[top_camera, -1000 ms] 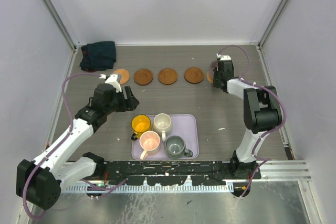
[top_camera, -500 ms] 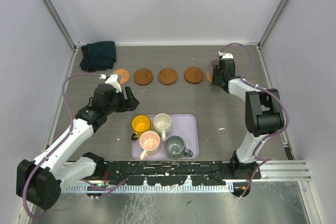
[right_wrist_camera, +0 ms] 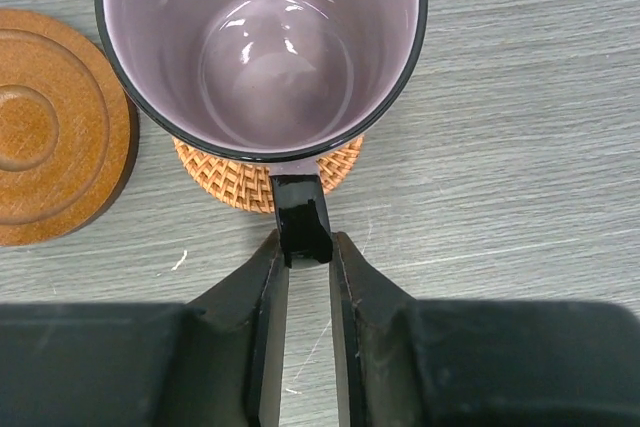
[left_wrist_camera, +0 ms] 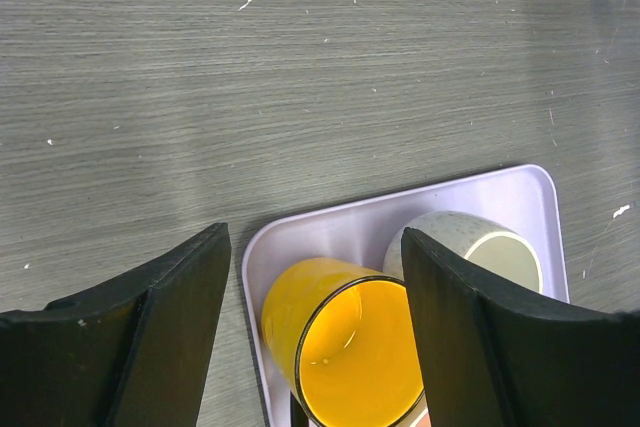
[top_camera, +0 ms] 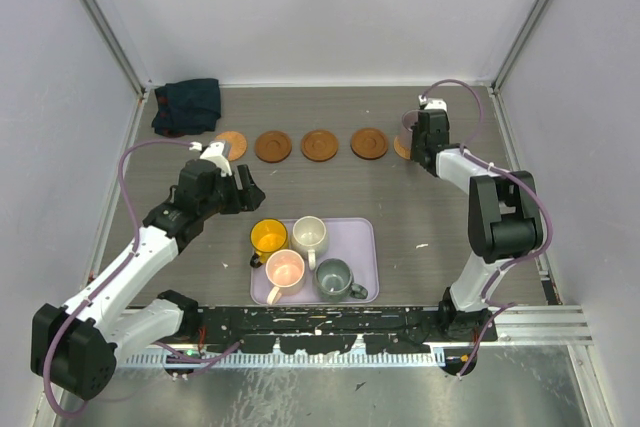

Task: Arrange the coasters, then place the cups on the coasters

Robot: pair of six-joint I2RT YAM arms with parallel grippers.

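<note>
Three brown wooden coasters and a tan coaster lie in a row at the back. A second tan woven coaster sits at the right end, next to a brown coaster. The purple cup stands upright on the woven one. My right gripper is shut on that cup's black handle. The yellow cup, cream cup, pink cup and grey-green cup stand on the lilac tray. My left gripper hangs open above the yellow cup.
A dark crumpled cloth lies in the back left corner. White walls close the table in at the back and both sides. A metal rail runs along the near edge by the arm bases.
The right gripper's jaws closed a little further on the purple cup's handle, with the wrist shifting slightly toward the back. The left arm has not moved.
</note>
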